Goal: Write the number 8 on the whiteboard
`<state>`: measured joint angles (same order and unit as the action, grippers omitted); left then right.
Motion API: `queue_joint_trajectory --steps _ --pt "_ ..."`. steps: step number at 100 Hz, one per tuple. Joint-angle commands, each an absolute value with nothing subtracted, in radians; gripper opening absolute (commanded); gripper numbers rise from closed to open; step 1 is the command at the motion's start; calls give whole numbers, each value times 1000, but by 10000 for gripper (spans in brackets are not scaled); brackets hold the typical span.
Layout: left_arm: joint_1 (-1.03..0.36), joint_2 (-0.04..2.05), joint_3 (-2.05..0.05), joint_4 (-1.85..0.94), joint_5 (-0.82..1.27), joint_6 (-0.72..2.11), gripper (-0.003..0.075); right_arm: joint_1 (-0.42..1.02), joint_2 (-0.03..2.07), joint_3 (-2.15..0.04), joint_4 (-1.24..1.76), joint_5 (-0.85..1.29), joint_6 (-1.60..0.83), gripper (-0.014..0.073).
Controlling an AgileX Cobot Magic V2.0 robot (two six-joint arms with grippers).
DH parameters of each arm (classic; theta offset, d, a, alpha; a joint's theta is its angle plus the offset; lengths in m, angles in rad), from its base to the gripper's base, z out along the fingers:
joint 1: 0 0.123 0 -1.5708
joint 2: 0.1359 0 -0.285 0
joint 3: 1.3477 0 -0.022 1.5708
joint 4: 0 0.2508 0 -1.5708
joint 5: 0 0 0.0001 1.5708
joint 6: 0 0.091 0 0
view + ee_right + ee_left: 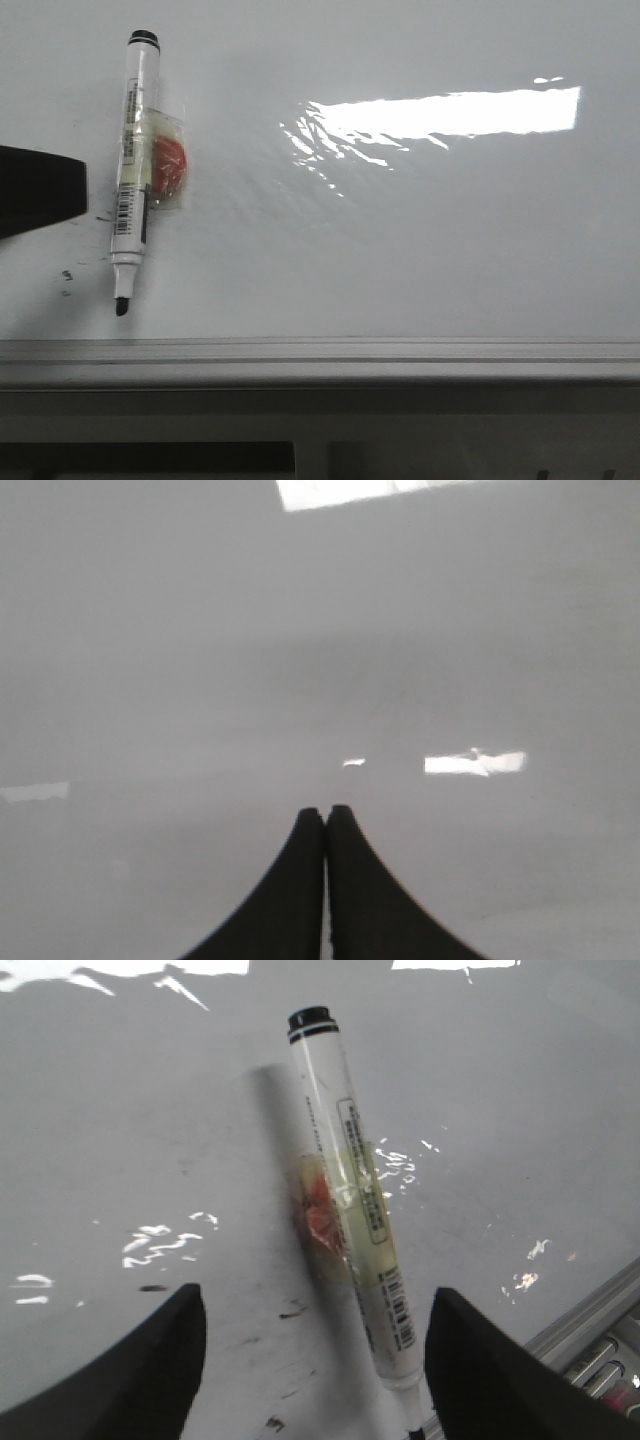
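Observation:
The glossy whiteboard (pixel 400 230) fills the front view, with a bright glare patch. No number 8 shows on it in any view. A white marker (pixel 135 170) lies flat on it at the left, its black tip bare and towards the grey rail, with clear tape and an orange-red blob at its middle. Part of my left gripper (pixel 45 190) shows just left of the marker. In the left wrist view the left gripper (pixel 317 1310) is open, and the marker (pixel 350 1190) lies between the fingers, closer to one. My right gripper (pixel 326 812) is shut and empty over bare board (pixel 300 630).
Small black smudge specks (pixel 67 273) lie on the board beside the marker tip, and also show in the left wrist view (pixel 293 1312). The grey metal edge rail (pixel 320 352) runs along the board's near edge, close to the marker tip (pixel 590 1310).

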<state>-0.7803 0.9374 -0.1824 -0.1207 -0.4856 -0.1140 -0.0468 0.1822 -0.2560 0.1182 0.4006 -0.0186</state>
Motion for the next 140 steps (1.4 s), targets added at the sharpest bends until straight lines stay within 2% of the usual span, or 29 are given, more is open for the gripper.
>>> queue_joint_trajectory --steps 1,27,56,67,85,102,119,126,140 --pt "-811 994 -210 -136 -652 -147 426 -44 202 -281 121 322 -27 -63" --pt "-856 1122 -210 -116 -779 -183 414 -44 202 -280 121 324 -27 -63" --pt "-858 1180 -220 -111 -778 -183 333 -44 202 -280 121 330 -27 -63" --pt "-858 1214 -220 -156 -769 -183 244 -44 202 -280 121 336 -27 -63" --pt "-858 1249 -220 -197 -782 -176 -20 -15 226 -280 121 357 -27 -63" --pt "-858 1249 -220 -184 -782 -176 -20 134 296 -292 121 374 -55 -63" --pt "-858 1224 -220 -51 -768 -172 -20 354 420 -326 127 381 -109 -39" --pt "-858 1204 -220 -6 -739 -172 -20 463 478 -363 151 376 -134 29" --pt "-858 1155 -220 85 -700 -85 -20 682 613 -435 152 310 -134 230"
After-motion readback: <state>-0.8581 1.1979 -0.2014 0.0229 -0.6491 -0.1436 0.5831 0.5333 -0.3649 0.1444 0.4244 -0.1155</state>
